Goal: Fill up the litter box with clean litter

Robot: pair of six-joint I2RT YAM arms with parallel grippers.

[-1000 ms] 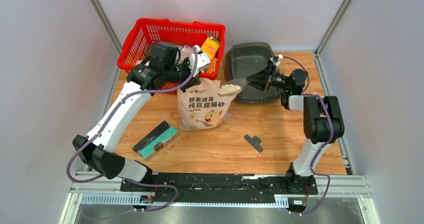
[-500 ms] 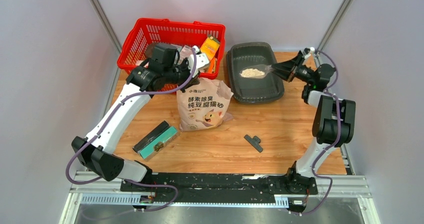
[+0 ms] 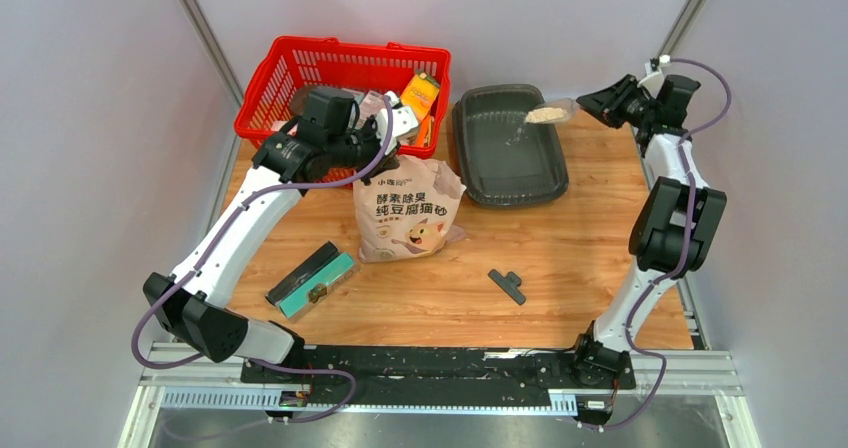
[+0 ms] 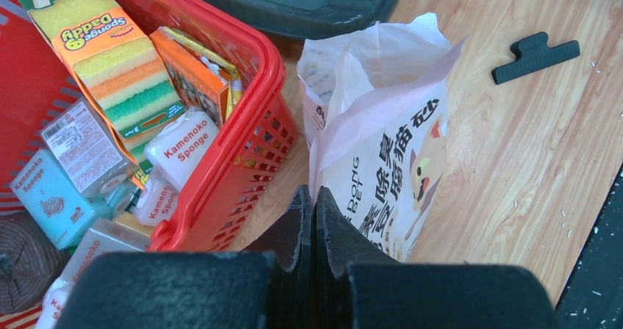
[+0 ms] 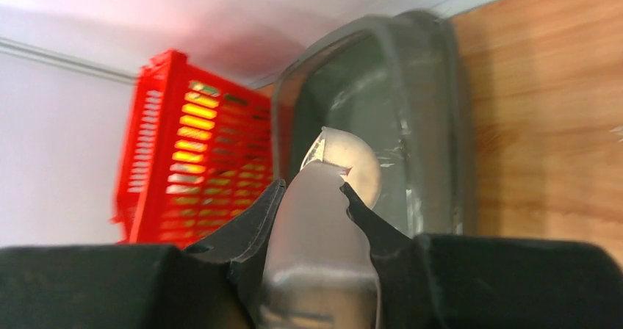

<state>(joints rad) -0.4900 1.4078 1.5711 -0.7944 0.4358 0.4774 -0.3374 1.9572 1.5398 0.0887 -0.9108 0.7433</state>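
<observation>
Dark grey plastic, the litter box [image 3: 505,173] lies at the back of the wooden bench [image 3: 570,258], just right of centre, in the top view. It is just beside the red mesh basket [image 3: 262,96] and beyond the upright pinkish bag [image 3: 405,213] printed with a cartoon cat. The right tool [image 3: 586,106] reaches in from the right and pinches the handle of a clear scoop [image 3: 564,110]. The scoop hangs over the tray's far right corner, with clean litter [image 3: 543,115] heaped in its bowl. A thin pale trail of granules shows below the scoop's lip, over the tray's mostly bare floor. A teal-and-black box [image 3: 312,278] lies left of the bag, and a black clip [image 3: 508,285] lies to its right, both well apart from the tray.

From the left wrist, the left tool [image 4: 314,200] has its fingers pressed together right at the bag's near edge. I cannot tell whether any film is caught between them. The bag's mouth gapes open beyond them. The basket to the left holds sponge packs [image 4: 110,64], and a corner of the tray shows at the top.

From the right wrist, the picture is blurred. The two black fingers clamp the translucent handle from either side. The pale bowl of the scoop sits over the tray's inside, with the basket behind it to the left.
</observation>
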